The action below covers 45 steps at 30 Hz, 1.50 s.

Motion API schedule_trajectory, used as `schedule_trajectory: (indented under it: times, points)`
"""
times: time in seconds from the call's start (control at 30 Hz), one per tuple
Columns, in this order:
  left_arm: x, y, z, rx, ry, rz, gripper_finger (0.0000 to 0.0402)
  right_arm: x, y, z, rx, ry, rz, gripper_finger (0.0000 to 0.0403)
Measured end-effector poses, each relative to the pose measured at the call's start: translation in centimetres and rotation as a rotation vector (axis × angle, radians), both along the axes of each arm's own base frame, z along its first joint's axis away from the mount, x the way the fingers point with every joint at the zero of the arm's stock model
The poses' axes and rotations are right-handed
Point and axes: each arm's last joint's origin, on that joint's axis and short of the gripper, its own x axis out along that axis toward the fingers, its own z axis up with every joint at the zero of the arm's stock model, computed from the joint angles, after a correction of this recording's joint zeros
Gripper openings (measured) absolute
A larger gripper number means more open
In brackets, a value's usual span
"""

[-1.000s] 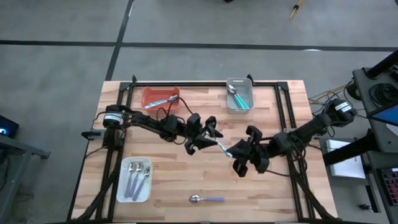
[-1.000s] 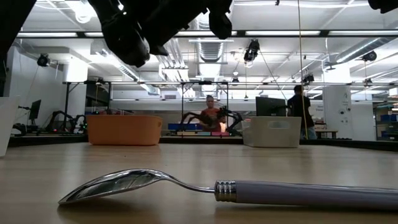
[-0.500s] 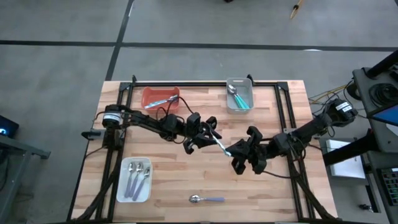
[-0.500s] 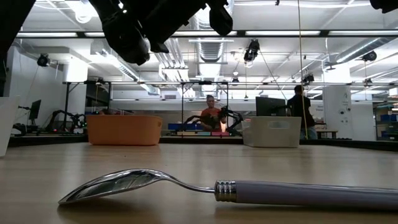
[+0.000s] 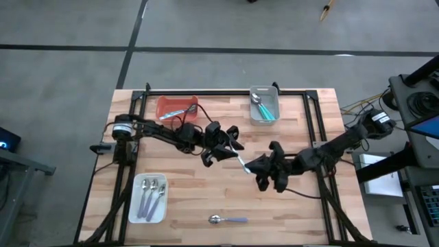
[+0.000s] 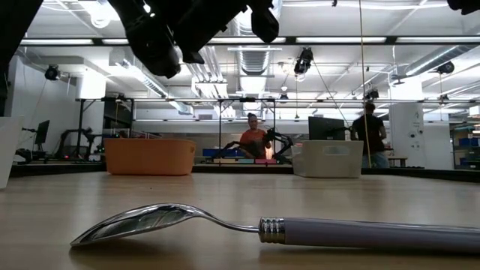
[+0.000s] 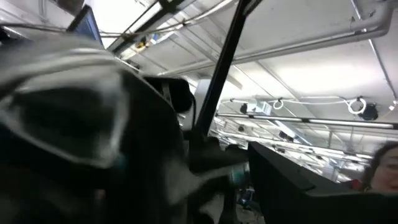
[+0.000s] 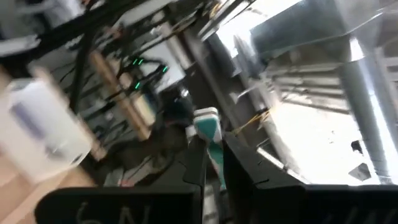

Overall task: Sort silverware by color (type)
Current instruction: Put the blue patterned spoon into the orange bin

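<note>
Item: teal-handled spoon, frame centre, mid-handover. Right gripper pinches its handle; left gripper at the bowl end, grip unclear. Risk: spoon drops if right releases early.

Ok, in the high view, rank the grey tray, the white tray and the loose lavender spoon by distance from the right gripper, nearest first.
From the right gripper, at mid-table and holding a teal spoon:
1. Loose lavender spoon, toward the table's near edge; grey tray, at the far edge. These two are too close to call.
2. White tray, near-left corner, clearly farthest.
</note>
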Motion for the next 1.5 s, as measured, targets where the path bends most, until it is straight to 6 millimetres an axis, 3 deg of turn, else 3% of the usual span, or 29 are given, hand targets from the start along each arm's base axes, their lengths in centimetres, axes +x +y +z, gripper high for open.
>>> schedule_trajectory:
  times: [0.2, 0.3, 0.43, 0.57, 0.73, 0.93, 1.1, 1.27, 1.5]
  points:
    - [-0.4, 0.2, 1.1, 0.006, -0.034, 0.001, 0.0115, 0.3, -0.2, -2.0, 0.004, 0.155, -0.061, 0.0014]
    - [-0.6, 0.3, 1.5, 0.006, -0.042, -0.002, 0.0079, 0.2, -0.1, -1.0, 0.05, 0.087, -0.056, 0.0007]
    - [-0.8, 0.6, 2.1, -0.007, -0.056, 0.015, 0.0014, 0.5, -0.3, -1.4, 0.074, 0.084, -0.142, 0.0006]
    - [-0.9, 1.6, 1.8, -0.008, -0.014, -0.025, 0.0007, 0.3, -0.6, -1.2, 0.139, 0.062, -0.241, 0.0007]
    - [-1.2, 2.2, 0.0, 0.073, 0.119, -0.176, 0.0001, 0.2, -1.2, -2.5, 0.277, 0.143, -0.424, 0.0008]
    - [-1.1, 2.2, -4.3, 0.074, 0.413, -0.133, 0.0, -0.5, -1.3, -3.6, 0.537, 0.191, -0.542, 0.0008]
    - [-1.5, 2.4, -6.4, 0.072, 0.538, -0.047, 0.0, -0.7, -1.6, -3.4, 1.012, 0.179, -0.488, 0.0008]
    - [-1.7, 3.3, -6.3, 0.12, 0.509, -0.003, 0.0, 0.7, -2.3, -3.8, 1.485, 0.341, -0.387, 0.0008]
    - [-2.4, 5.5, -3.4, 0.224, 0.38, 0.03, 0.0, 3.6, -1.0, -5.2, 1.751, 0.634, -0.492, 0.0008]
